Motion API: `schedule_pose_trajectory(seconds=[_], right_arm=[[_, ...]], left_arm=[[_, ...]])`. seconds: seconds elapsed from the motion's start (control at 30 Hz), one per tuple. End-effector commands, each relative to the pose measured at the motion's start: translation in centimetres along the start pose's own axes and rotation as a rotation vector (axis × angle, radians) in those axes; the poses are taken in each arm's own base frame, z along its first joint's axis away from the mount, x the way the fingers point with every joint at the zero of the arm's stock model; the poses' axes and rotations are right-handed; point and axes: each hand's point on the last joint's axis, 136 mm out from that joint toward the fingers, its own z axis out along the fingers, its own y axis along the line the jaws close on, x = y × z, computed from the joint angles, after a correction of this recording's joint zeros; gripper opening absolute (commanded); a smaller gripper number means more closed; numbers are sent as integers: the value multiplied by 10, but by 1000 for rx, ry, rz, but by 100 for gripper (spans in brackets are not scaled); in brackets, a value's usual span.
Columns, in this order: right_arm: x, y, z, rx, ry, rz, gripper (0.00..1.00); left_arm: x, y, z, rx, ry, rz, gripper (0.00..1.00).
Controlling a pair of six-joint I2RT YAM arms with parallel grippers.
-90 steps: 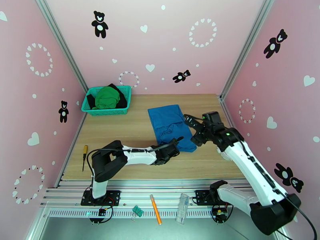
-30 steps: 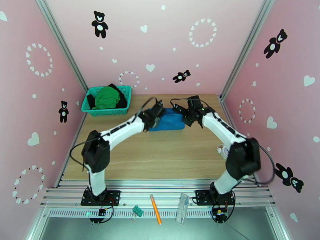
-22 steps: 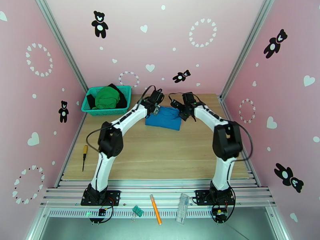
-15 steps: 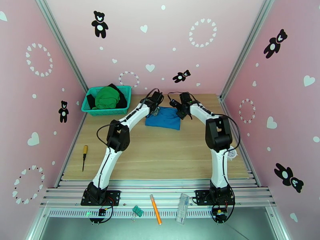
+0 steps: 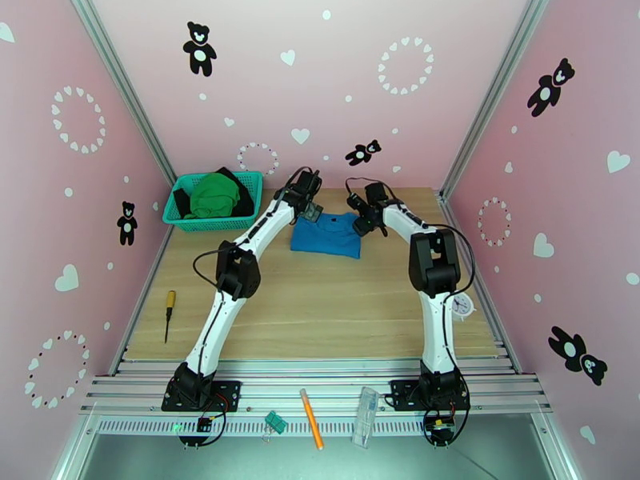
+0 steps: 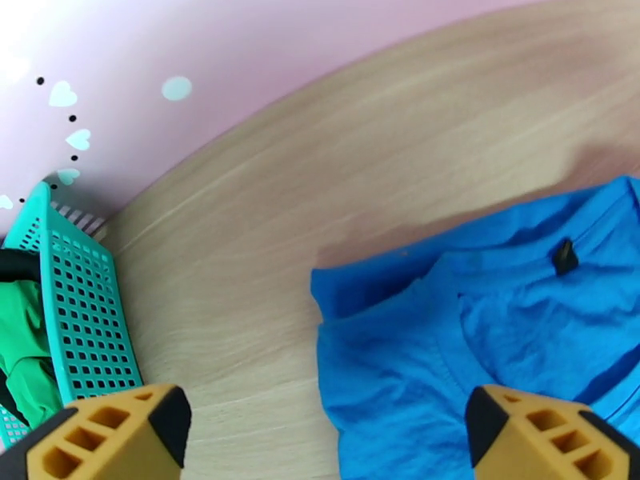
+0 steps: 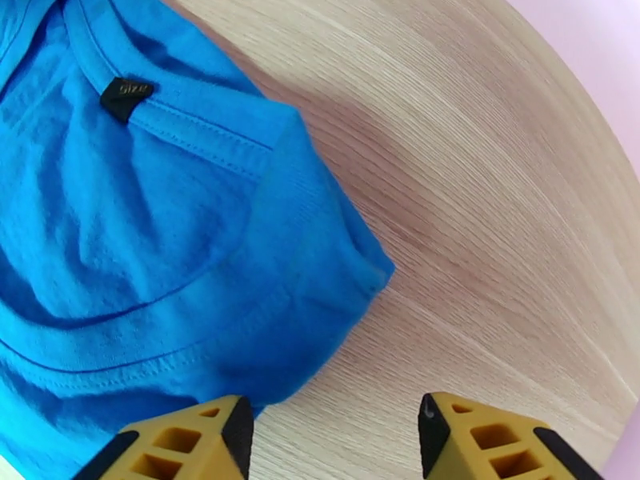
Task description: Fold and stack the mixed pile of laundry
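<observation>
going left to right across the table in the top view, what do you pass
screwdriver → teal basket → blue shirt → small white round object

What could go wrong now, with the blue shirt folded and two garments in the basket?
1. Both arms' open jaws hang close over the blue shirt; pulling back could snag its far corners and undo the fold.
2. The green garment and black garment lie piled together in the teal basket; lifting one might drag the other or the basket.
</observation>
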Motion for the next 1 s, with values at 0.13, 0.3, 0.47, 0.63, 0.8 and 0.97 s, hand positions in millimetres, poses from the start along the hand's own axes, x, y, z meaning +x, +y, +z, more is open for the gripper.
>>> schedule_pose_trajectory(seconds=[0.13,0.3,0.47,0.63,0.8,0.97], right_arm=[[-63,-15,-208,77,-361,86,60],[-45,19,-304,27,-556,64,63],[-16,106,-275,-347,-437,4,56],[13,143,-184,-431,-174,185,51],[41,162,-104,-386,33,364,45],[68,177,-47,-370,187,463,43]], left_arm=[[-54,33,-127,56,-188,-151,90],[-11,39,-157,72,-98,-250,71],[44,1,-123,184,84,-320,38],[66,-40,-94,280,144,-365,27],[93,-77,-69,294,237,-311,23],[125,-96,-47,282,318,-291,21]])
